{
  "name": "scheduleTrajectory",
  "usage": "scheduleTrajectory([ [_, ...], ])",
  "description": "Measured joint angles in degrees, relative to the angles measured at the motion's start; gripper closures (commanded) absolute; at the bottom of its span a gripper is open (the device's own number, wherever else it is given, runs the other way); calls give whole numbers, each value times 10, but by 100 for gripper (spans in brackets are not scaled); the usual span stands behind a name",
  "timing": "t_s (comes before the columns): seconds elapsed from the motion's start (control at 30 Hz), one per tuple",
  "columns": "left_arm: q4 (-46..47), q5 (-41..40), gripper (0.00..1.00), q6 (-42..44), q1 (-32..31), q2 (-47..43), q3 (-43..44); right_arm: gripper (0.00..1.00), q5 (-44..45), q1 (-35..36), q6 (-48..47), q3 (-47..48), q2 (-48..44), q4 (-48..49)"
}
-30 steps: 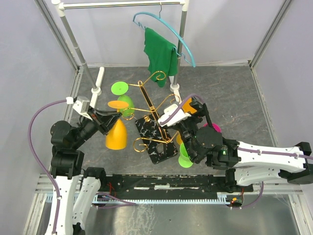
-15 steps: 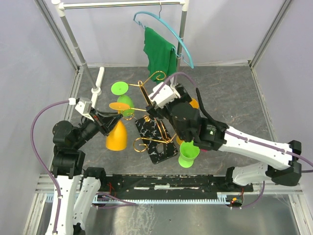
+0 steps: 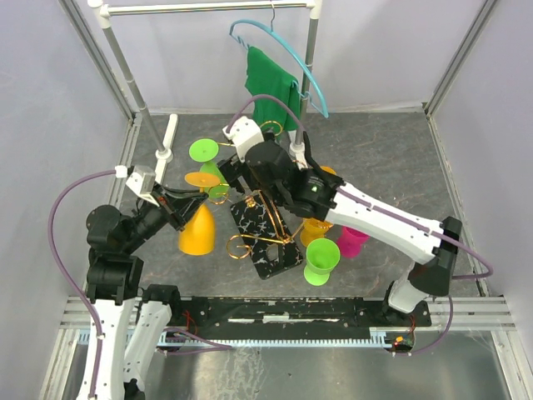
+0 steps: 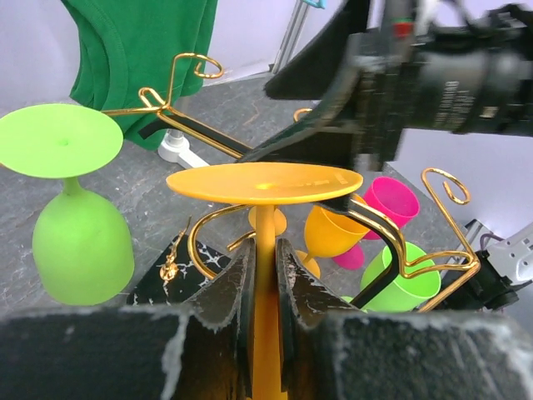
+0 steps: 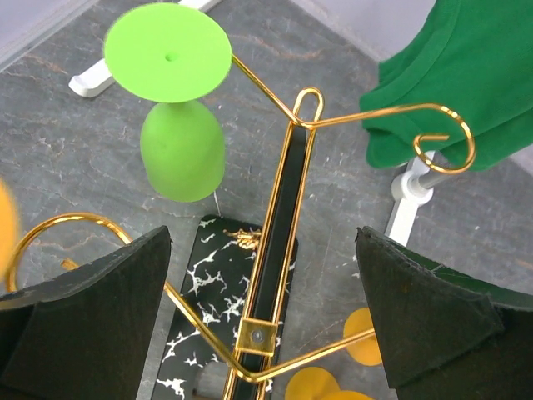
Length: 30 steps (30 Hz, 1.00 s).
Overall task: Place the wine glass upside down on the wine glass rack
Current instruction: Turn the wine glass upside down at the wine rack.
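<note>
Ok so the left jaws are clamped shut on the stem of the orange wine glass (image 3: 198, 229), holding it upside down with the bowl hanging low and the flat foot on top. It sits on the left side of the wine glass rack (image 3: 265, 243), right next to a green wine glass (image 3: 214, 177) that's already hanging upside down from one of the gold arms. From the left wrist view, a gold curl runs just under the orange foot, close to the stem, but I honestly can't tell if the foot is resting on it or just floating near it. The right arm (image 3: 375, 218) reaches over the top of the rack, and its jaws are spread wide with nothing in them, one finger (image 5: 92, 317) on each side of the rack's center post in the wrist view, not touching it. On the gray table (image 3: 400, 158), right of the rack's marbled base, four more glasses stand upright: a green one (image 3: 321, 260), a pink one (image 3: 351, 240) and two orange ones (image 3: 316, 229). Behind it all, a green shirt (image 3: 271, 83) hangs from a blue hanger (image 3: 308, 71) on the white rail (image 3: 208, 7).
</note>
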Motion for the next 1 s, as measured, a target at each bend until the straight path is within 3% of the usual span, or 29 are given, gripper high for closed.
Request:
scheduleTrajectory([
  [0.4, -17, 9, 97, 28, 0, -1, 25, 1, -87, -103, 79, 84, 101, -55],
  [0.73, -42, 8, 97, 47, 0, -1, 29, 13, -137, -118, 80, 196, 210, -60],
  [1.0, -42, 8, 97, 54, 0, 0, 29, 17, -146, -131, 80, 282, 289, -82],
])
